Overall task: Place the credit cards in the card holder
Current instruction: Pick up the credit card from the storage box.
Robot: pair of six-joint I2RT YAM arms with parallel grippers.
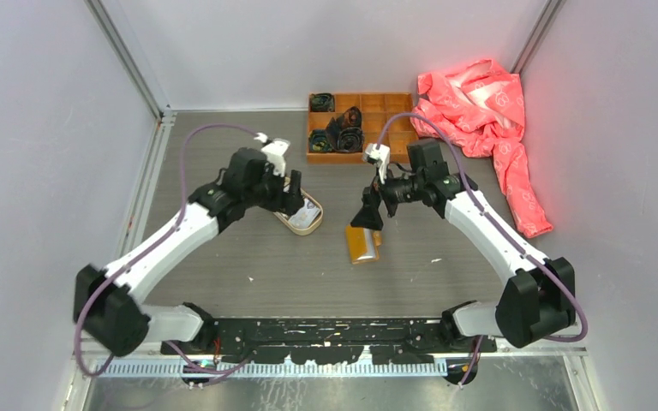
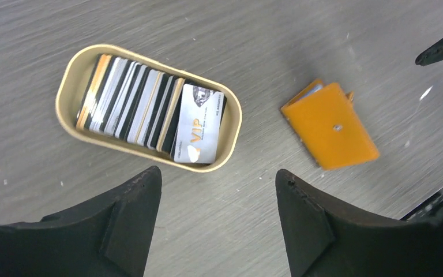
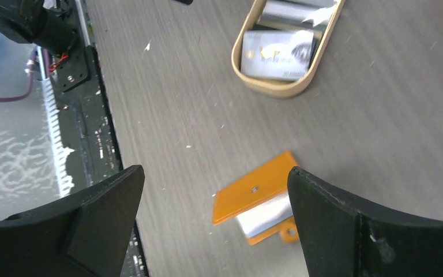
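The mustard-orange card holder (image 1: 362, 243) lies flat on the table, a pale card edge showing between its flaps; it also shows in the left wrist view (image 2: 330, 125) and the right wrist view (image 3: 255, 195). Several credit cards (image 2: 144, 108) stand packed in an oval tan tray (image 2: 64, 92), a grey "VIP" card (image 2: 198, 123) on top; they also show in the right wrist view (image 3: 277, 53). My left gripper (image 2: 216, 190) is open and empty, above the tray. My right gripper (image 3: 214, 196) is open and empty, above the card holder.
An orange wooden compartment box (image 1: 361, 125) with dark rolled items stands at the back. A pink cloth (image 1: 488, 120) lies at the back right. The arms' base rail (image 1: 334, 330) runs along the near edge. Grey walls enclose the table.
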